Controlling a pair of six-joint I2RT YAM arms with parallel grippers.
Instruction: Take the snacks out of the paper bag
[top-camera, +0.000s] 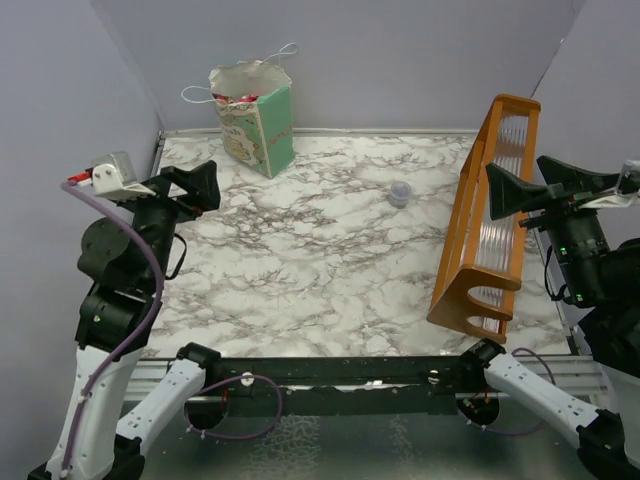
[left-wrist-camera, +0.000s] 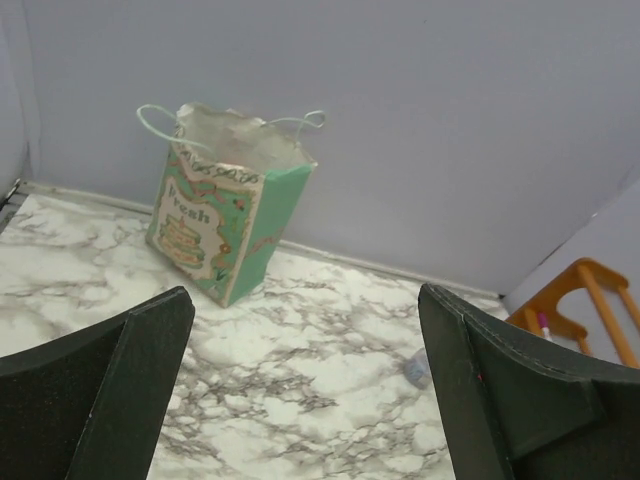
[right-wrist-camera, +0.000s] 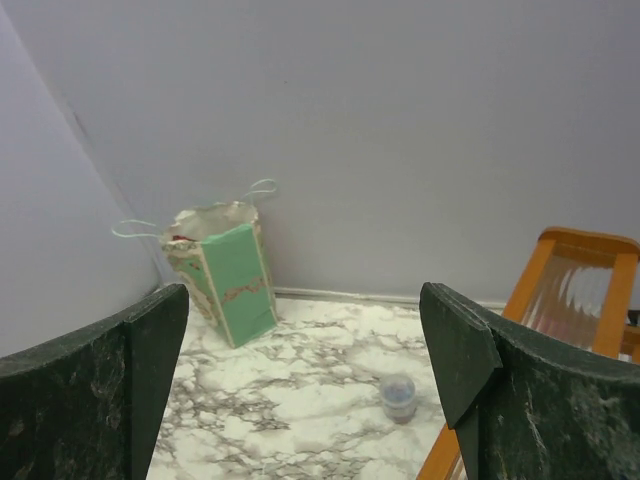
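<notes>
Item: paper bag, green sides, cream patterned front, white lining, thin white string handles; stands upright with its mouth open at the far left of the worktop, close to the back wall. Contents: snacks, seen only as a patch of red and shiny wrapping just below the bag's rim in the top and right wrist views; their number and other colours cannot be told, and all that shows of them lies inside the bag. Item: small clear cup, upright on the marbled worktop, right of centre and towards the far side, well apart from the bag and near the rack. Item: orange wooden rack with ribbed clear panels, standing along the right side of the worktop and running from near to far. Left arm: raised over the near left of the worktop, its left jaws spread wide and released, grasping nothing, pointed towards the bag, well short of it. Right arm: raised at the right edge, beyond the rack, its right jaws likewise spread wide and released, grasping nothing, facing left across the worktop with bag and cup both visible between them from the wrist.
</notes>
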